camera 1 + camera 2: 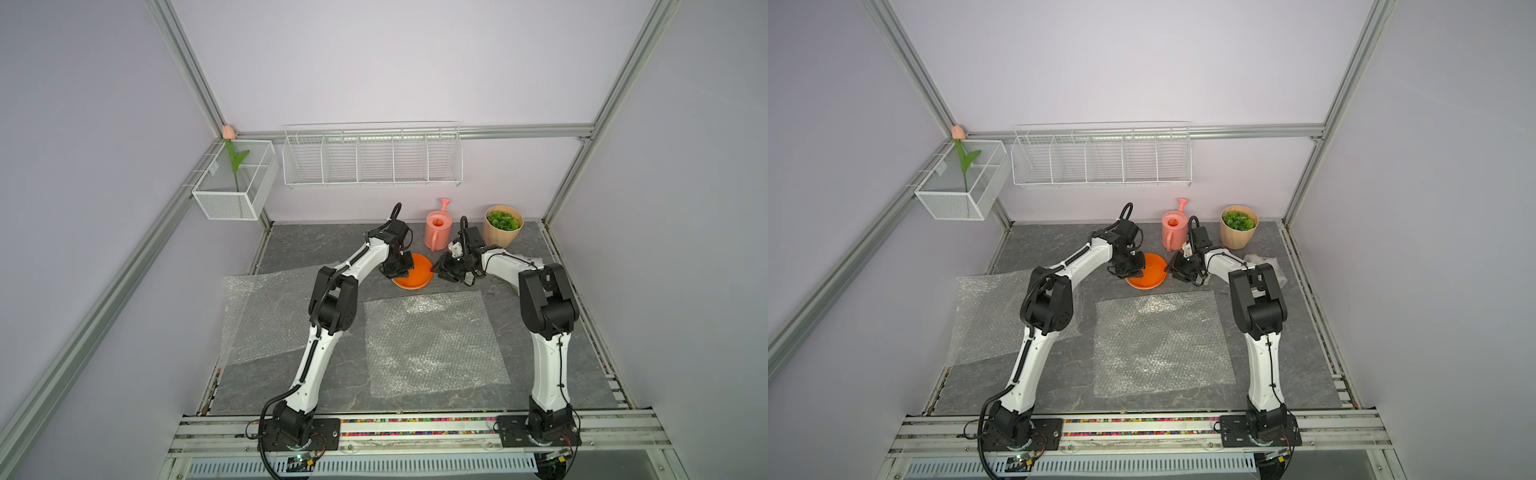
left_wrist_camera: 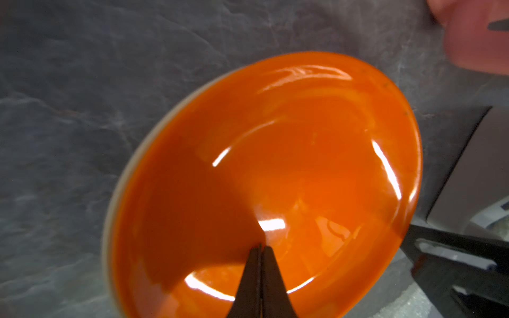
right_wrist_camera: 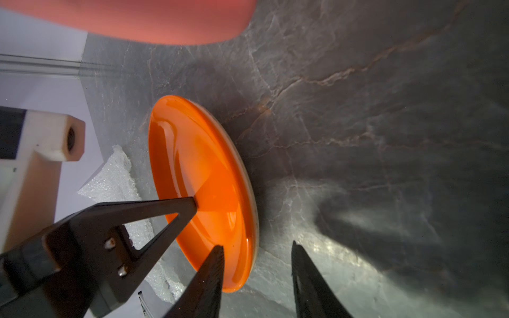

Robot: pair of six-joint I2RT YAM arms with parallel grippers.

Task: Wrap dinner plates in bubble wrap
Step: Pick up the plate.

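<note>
Plainly, the orange plate (image 1: 422, 270) lies on the grey table (image 1: 316, 245) toward the back. It sits just beyond the far edge of the middle bubble wrap sheet (image 1: 432, 345) and not on it. It lies between the two grippers.

The left gripper (image 2: 260, 249) has its jaws pressed together on nothing, and their tips rest on the plate's inner face on the side toward that arm. The right gripper (image 3: 257, 245) has its jaws apart and stands across the opposite rim, with one finger over the glazed inside and the other outside over the table. So the rim runs through the gap, and closing should pinch it.

The plate looks to be lying flat on the table under the left tips.

The sheet lies from the plate toward the arms' bases, so the carry likely comes that way.
</note>
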